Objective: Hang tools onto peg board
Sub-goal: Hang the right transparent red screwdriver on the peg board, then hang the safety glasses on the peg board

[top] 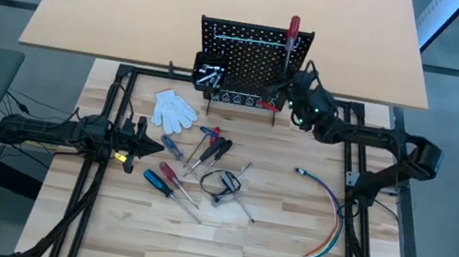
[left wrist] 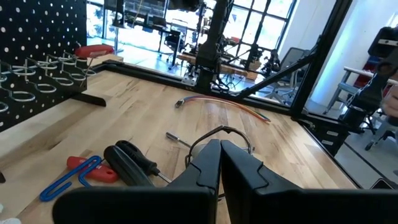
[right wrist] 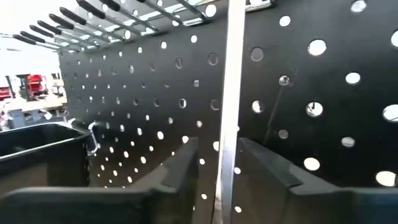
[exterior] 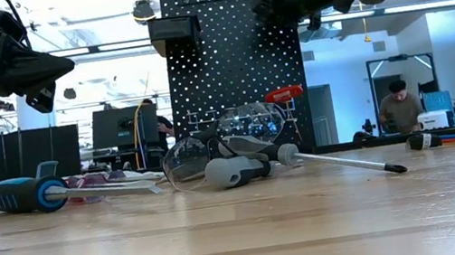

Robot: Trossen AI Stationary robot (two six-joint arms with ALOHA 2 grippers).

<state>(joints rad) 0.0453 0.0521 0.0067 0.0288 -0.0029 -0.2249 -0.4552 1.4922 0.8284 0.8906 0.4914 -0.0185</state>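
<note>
High view shows the wooden counter carrying the black peg board at its far edge. White gloves, coloured wires and loose screwdrivers lie before it. One red-handled screwdriver hangs on the board, its shaft between the right gripper's released fingers. The left gripper hovers clenched, empty, beside the tools.
</note>
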